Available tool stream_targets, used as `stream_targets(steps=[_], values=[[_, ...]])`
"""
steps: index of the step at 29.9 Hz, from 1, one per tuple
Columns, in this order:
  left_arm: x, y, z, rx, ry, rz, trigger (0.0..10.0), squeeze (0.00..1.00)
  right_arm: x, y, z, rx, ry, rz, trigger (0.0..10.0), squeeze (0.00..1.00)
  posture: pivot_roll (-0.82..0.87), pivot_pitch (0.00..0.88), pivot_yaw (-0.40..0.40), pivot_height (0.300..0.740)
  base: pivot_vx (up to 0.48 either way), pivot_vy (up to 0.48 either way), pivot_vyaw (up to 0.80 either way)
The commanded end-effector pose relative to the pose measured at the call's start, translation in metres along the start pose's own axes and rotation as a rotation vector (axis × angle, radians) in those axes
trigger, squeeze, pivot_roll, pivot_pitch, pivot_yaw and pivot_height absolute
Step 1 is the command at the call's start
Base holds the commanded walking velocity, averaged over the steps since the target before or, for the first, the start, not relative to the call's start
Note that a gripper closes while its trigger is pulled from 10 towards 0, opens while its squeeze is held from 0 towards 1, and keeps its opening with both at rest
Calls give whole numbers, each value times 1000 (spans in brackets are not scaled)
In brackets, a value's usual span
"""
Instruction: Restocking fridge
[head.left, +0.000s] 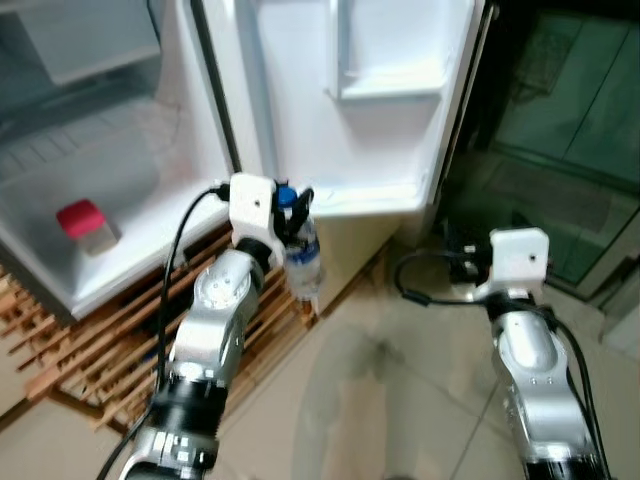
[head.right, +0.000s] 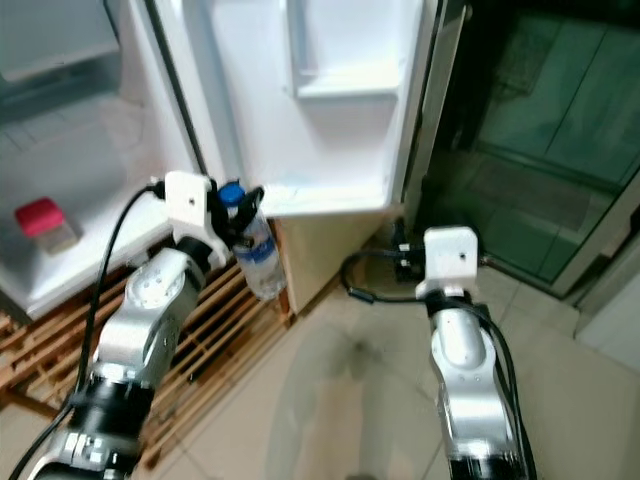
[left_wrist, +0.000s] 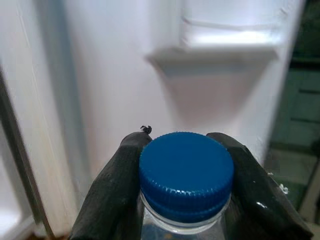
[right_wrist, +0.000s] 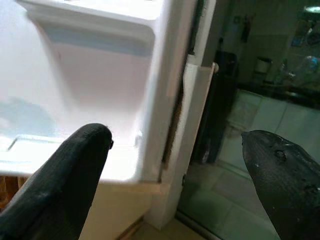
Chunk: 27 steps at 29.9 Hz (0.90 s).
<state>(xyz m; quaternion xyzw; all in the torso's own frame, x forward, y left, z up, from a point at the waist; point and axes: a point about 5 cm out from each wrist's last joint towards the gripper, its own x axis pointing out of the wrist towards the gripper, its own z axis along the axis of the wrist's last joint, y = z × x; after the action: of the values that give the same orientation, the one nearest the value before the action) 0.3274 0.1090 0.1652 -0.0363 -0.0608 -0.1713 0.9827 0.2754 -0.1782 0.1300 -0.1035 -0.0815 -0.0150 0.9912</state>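
Note:
A clear water bottle (head.left: 303, 262) with a blue cap (left_wrist: 186, 172) hangs from my left gripper (head.left: 293, 208), which is shut on the cap. It is held in front of the open white fridge door (head.left: 350, 110), close under the door's lowest shelf (head.left: 365, 198). The left wrist view has both black fingers (left_wrist: 112, 187) pressed against the cap's sides, with a door shelf (left_wrist: 215, 52) ahead. My right gripper (right_wrist: 175, 165) is open with nothing in it, facing the door's outer edge (right_wrist: 172, 90). A red-lidded container (head.left: 85, 224) sits inside the fridge.
The fridge stands on a slatted wooden pallet (head.left: 110, 345) over a tiled floor (head.left: 400, 400). An upper door shelf (head.left: 385, 85) sits above the lowest one. A dark glass panel (head.left: 570, 130) stands to the right of the door.

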Motion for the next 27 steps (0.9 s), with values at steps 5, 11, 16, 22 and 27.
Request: stream_targets(steps=[5,11,16,22,27], values=[[3,11,49,16,-175,39,10000,0,4,2,14,39,-57,-1,10000,0,-163,21,50,740,480,0,0],[12,1,80,36,-227,-30,10000,0,2,-1,30,54,-108,-8,10000,0,-165,68,33,740,461,0,0],[19,-9,101,-24,-266,-120,10000,0,-6,3,38,51,-124,26,10000,0,-181,91,32,740,0,0,0],[21,-20,104,-26,-275,-178,10000,0,-9,2,36,51,-110,17,10000,0,-197,90,37,740,0,0,0],[30,-25,102,68,-356,-184,10000,0,-17,3,35,49,-78,29,10000,0,-207,108,26,740,0,0,0]])
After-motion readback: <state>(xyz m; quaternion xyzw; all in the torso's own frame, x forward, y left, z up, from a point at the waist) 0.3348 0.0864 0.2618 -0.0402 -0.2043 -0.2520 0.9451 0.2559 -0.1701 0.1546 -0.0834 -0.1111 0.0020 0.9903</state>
